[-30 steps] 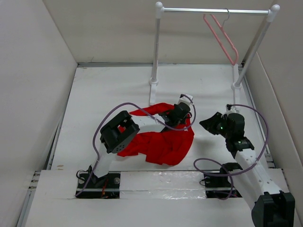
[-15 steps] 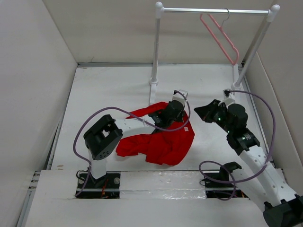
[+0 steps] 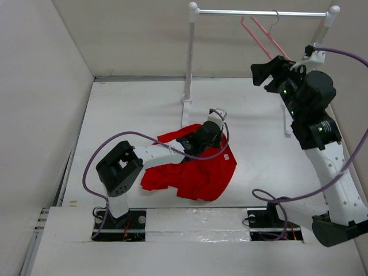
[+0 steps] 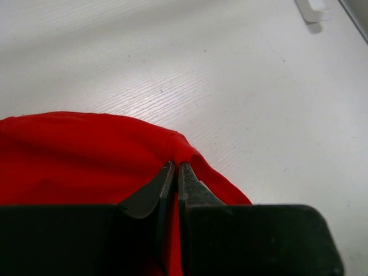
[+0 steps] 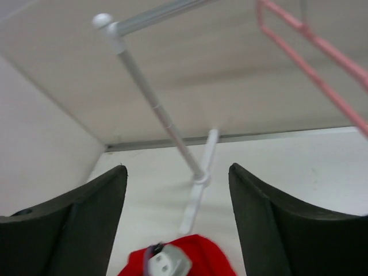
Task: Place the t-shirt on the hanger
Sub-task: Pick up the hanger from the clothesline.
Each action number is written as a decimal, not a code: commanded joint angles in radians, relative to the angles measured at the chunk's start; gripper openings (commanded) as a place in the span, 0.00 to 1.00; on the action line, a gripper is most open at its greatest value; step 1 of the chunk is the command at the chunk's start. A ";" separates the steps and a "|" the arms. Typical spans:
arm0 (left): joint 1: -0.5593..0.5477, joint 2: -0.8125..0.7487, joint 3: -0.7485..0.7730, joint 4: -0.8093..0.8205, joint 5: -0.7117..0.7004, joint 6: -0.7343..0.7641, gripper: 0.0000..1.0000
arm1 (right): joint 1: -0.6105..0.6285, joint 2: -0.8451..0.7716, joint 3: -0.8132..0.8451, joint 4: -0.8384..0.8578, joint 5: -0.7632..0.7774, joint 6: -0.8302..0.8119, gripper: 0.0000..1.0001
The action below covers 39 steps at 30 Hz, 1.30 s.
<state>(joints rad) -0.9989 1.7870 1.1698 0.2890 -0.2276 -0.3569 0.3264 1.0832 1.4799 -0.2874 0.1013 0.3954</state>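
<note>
White table (image 3: 132,109), left hand (image 4: 176,167) pinching t-shirt (image 3: 195,175), right hand (image 5: 177,168) wide near hanger (image 5: 310,69)

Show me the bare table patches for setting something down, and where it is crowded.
Free: the far-left table between the left wall and the clothes rack post; the strip right of the t-shirt, up to the right arm. Crowded: the centre, where the left gripper pinches the t-shirt.

Plain bright red t-shirt (image 3: 195,175). Pale pink hanger (image 5: 322,84). White rack (image 3: 189,63), silver rail (image 3: 259,12). White desk (image 3: 126,109), faint fine grain. Black left end effector (image 4: 175,167), black right end effector (image 5: 177,169). Purple cables (image 3: 144,137); white arms (image 3: 336,172), black joints.
</note>
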 commanded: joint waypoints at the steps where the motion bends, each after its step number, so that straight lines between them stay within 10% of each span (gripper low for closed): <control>1: 0.003 -0.069 -0.028 0.047 0.040 -0.013 0.00 | -0.100 0.081 0.103 -0.068 0.127 -0.092 0.83; 22: 0.003 -0.127 -0.125 0.084 0.060 -0.017 0.00 | -0.412 0.446 0.382 -0.153 -0.048 -0.144 0.99; 39: 0.003 -0.118 -0.148 0.116 0.079 -0.042 0.00 | -0.340 0.428 0.333 -0.078 0.012 -0.193 0.56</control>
<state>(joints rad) -0.9985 1.7149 1.0389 0.3565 -0.1600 -0.3832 -0.0181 1.5246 1.7782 -0.4004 0.0990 0.2306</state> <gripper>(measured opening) 0.014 0.561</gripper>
